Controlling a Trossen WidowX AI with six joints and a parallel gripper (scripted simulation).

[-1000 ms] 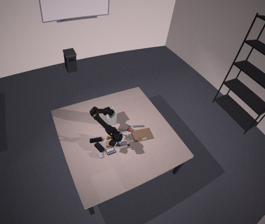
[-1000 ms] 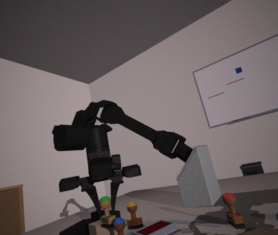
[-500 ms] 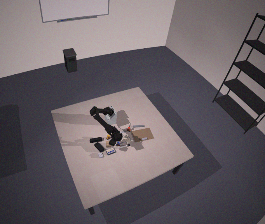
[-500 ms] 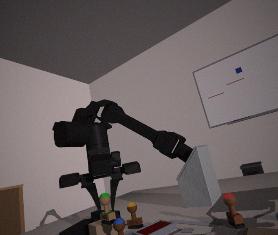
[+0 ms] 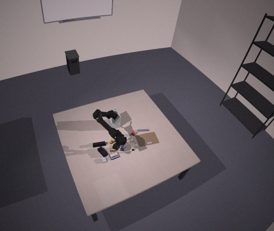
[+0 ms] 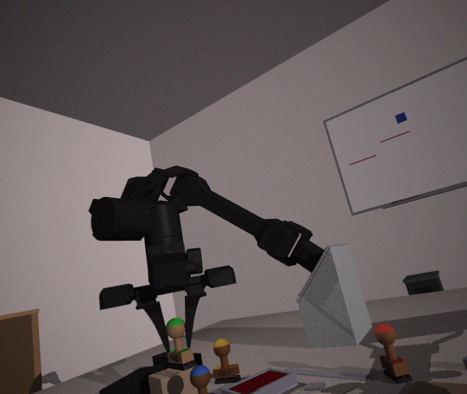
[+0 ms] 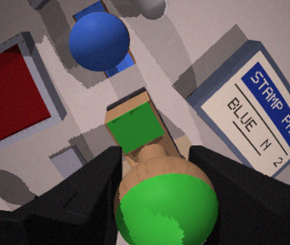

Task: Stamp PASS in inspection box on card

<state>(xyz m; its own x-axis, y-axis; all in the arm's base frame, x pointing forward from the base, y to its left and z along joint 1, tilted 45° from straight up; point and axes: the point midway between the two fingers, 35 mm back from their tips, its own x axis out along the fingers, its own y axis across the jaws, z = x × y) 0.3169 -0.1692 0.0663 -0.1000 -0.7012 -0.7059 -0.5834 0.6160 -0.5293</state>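
Observation:
My gripper (image 6: 178, 348) (image 7: 155, 158) is shut on the green-topped PASS stamp (image 6: 175, 329) (image 7: 168, 208). The stamp is upright, its dark underside apparently a little above the bench, near the wooden block (image 6: 160, 384). An open pad with a red surface (image 6: 259, 382) (image 7: 7, 102) lies to the left in the wrist view. A flat case marked STAMP PAD BLUE (image 5: 114, 155) (image 7: 219, 111) lies to the right there. The card and its box cannot be made out clearly.
A blue-topped stamp (image 6: 200, 373) (image 7: 99, 41), a yellow-topped HOLD stamp (image 6: 222, 349) and a red-topped stamp (image 5: 133, 132) (image 6: 385, 334) stand around. Two black objects (image 5: 99, 144) (image 5: 102, 151) and a brown board (image 5: 153, 136) lie on the table (image 5: 157, 169).

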